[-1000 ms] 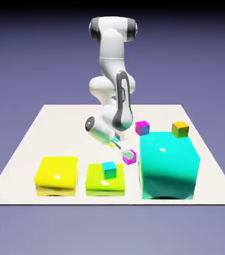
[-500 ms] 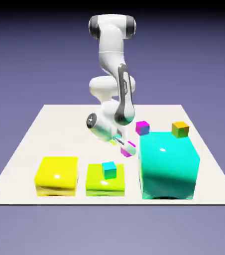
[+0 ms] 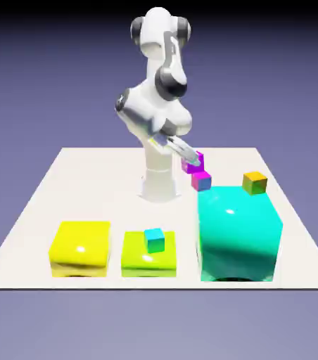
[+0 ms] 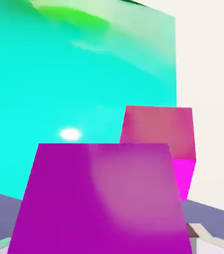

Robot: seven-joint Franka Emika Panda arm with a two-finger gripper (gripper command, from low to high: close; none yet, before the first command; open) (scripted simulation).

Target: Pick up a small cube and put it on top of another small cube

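One second ago the claw (image 3: pixel 188 159) stood low over the table (image 3: pixel 84 183), around the tiny all-magenta cube with the darker purple side (image 3: pixel 192 163), just beside the big glossy teal block (image 3: pixel 238 235). Since then the claw has closed on this cube, lifted it off the table, and carried it up and toward the far side. Now the cube hangs in the closed claw just above the other tiny cube with a magenta top and a blue side face (image 3: pixel 201 181), which rests on the table behind the teal block's far left corner. In the exterior view the outlines of the two cubes meet; no gap shows between them.

For the task this means, in my judgement, that the pick is done and the carry is nearly done. What remains is to line up the held cube, lower it onto the resting one, and release.

In the hand view the held cube (image 4: pixel 101 203) fills the lower part of the picture, and it hides the fingertips almost completely. The resting cube (image 4: pixel 158 134) shows beyond it, a little to the right, so the alignment may not be exact yet.

All things are hard, flat-faced cubes or blocks. The surfaces are smooth and shiny: the teal block (image 4: pixel 59 84) carries a bright highlight. The table is matte white. The small tops give little room for error.
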